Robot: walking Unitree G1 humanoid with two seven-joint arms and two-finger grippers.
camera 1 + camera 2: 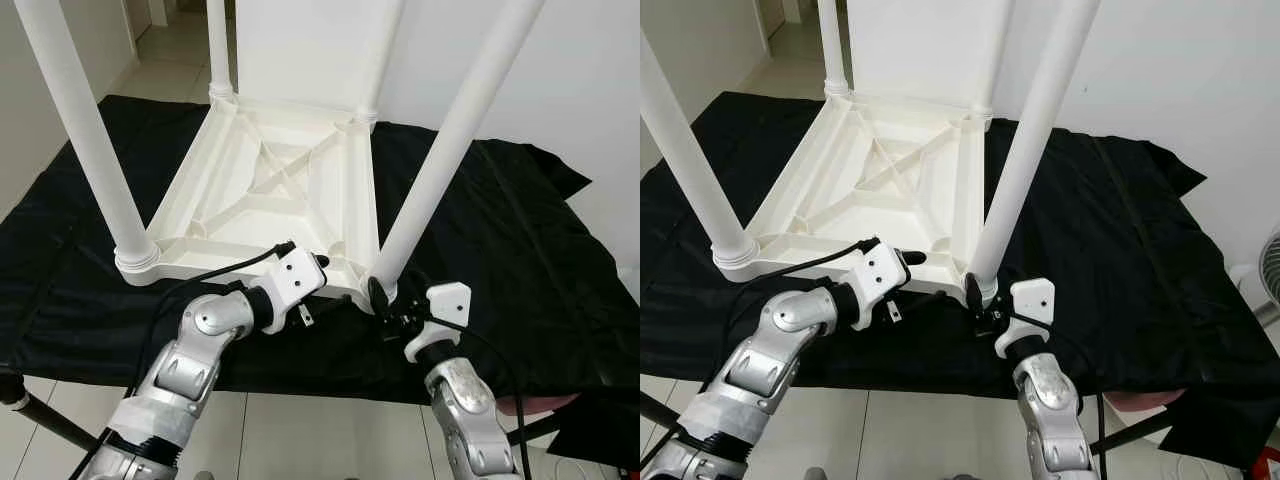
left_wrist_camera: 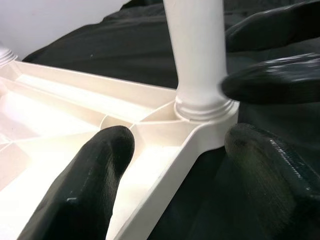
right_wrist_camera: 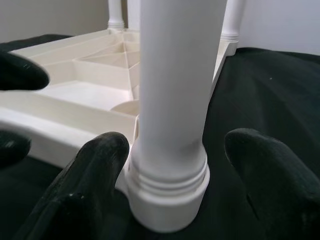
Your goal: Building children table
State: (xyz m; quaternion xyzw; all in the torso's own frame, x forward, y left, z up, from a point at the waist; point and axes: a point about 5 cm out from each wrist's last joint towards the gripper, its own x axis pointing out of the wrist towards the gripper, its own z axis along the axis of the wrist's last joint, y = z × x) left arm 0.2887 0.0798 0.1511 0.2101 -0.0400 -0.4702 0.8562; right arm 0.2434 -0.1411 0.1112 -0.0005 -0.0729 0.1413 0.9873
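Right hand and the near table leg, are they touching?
Cannot tell. In the right wrist view the right hand straddles the leg at its base, one finger close against it; no clear gap or contact shows.

I see a black cloth (image 1: 520, 260) spread wide across the middle of the frame, creased, reaching the left and right edges. Pale floor tiles (image 1: 300, 435) run along the bottom and show again at upper left. A white wall (image 1: 590, 80) fills upper right. A white fan (image 1: 1267, 265) peeks in at right edge.
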